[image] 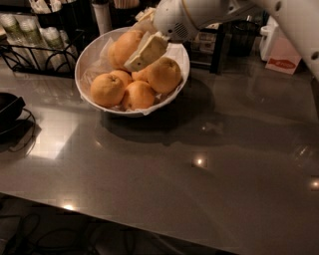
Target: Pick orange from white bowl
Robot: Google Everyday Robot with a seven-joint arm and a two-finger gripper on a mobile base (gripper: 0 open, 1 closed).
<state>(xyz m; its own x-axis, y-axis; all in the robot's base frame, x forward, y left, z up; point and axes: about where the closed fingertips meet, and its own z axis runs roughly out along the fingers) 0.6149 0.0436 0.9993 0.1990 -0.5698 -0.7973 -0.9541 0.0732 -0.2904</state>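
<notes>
Gripper: the cream-coloured gripper [145, 50] at the end of the white robot arm [199, 15] sits in the upper middle of the frame. It slants down and to the left into the bowl from over its far right rim. It is closed on an orange.
Orange: the round, dimpled yellow-orange orange [122, 47] is held up above the pile, over the upper left part of the bowl. The gripper holds it from the right.
White bowl: the wide, round, thin-walled white bowl [84, 87] stands on the table in the upper middle-left of the frame. It is lined with crinkled translucent white paper [97, 57].
Other fruit: we see four more of the same kind in the bowl. There is a front-left orange [107, 89], a front-middle orange [138, 95] and a right-hand orange [163, 74] just below the gripper. A partly hidden orange [141, 74] shows between them.
Table: the glossy grey tabletop [164, 174] fills the lower frame and carries small bright spots of reflected light. The bowl's dark shadow falls to its right.
Black dish: a shallow black dish [7, 107] sits at the left edge, well apart from the bowl.
Rack: a black wire rack [55, 55] in the upper left holds pale jars [22, 30].
Upper right: a white card with a red mark [284, 57] stands at the back of the table.
</notes>
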